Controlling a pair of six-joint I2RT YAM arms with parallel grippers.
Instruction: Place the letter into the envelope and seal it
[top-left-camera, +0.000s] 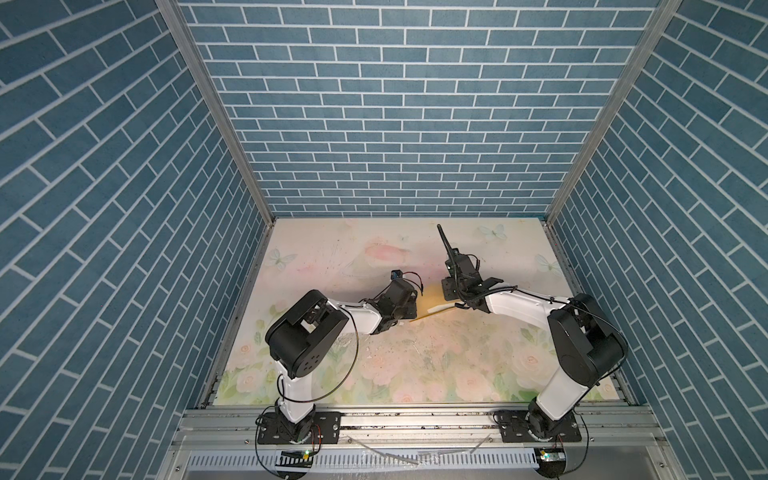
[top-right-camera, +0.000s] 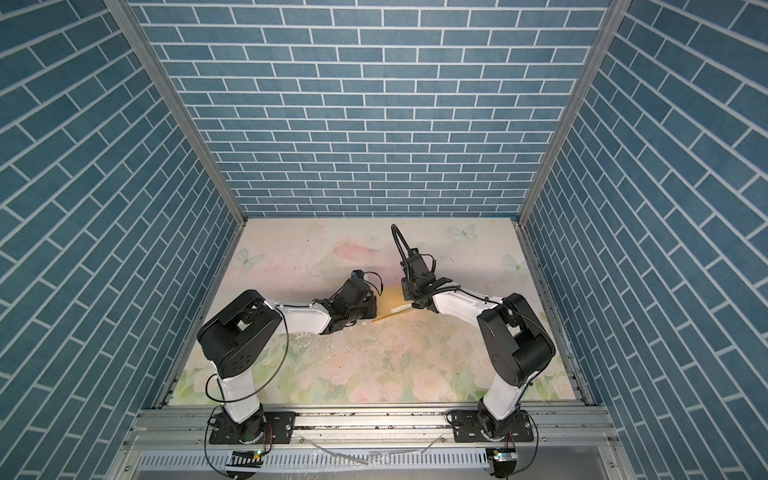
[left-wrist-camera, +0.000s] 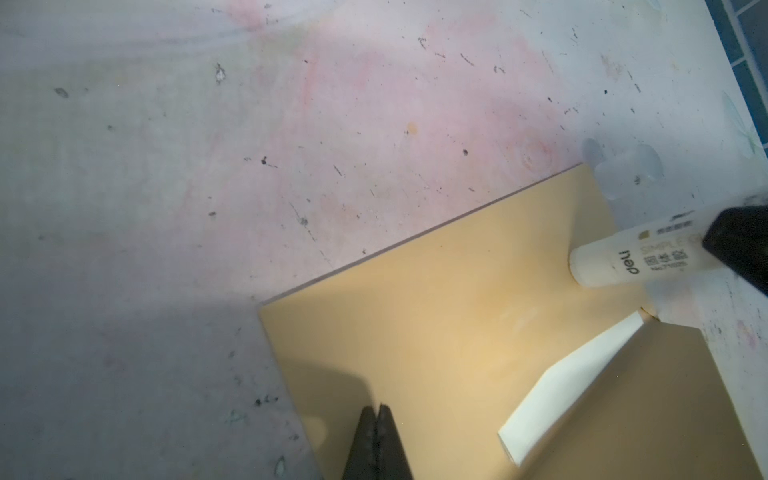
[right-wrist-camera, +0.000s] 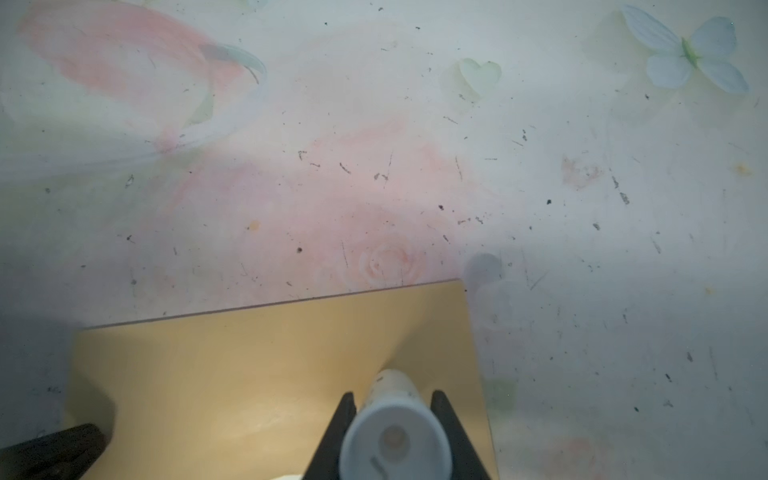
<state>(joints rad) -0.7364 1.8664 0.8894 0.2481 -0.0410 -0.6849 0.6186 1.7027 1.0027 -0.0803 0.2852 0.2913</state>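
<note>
White arm (top-left-camera: 357, 318) links; black joints; thin black cables.

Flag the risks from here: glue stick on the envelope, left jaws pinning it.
1. The glue stick is held in the right gripper with its tip at the envelope near one corner; a push toward the edge could smear glue onto the table.
2. The left gripper, jaws shut, bears on the envelope only at one edge, so dragging the stick may pivot or buckle the paper.
3. The white strip lies near the stick and may catch glue.
</note>
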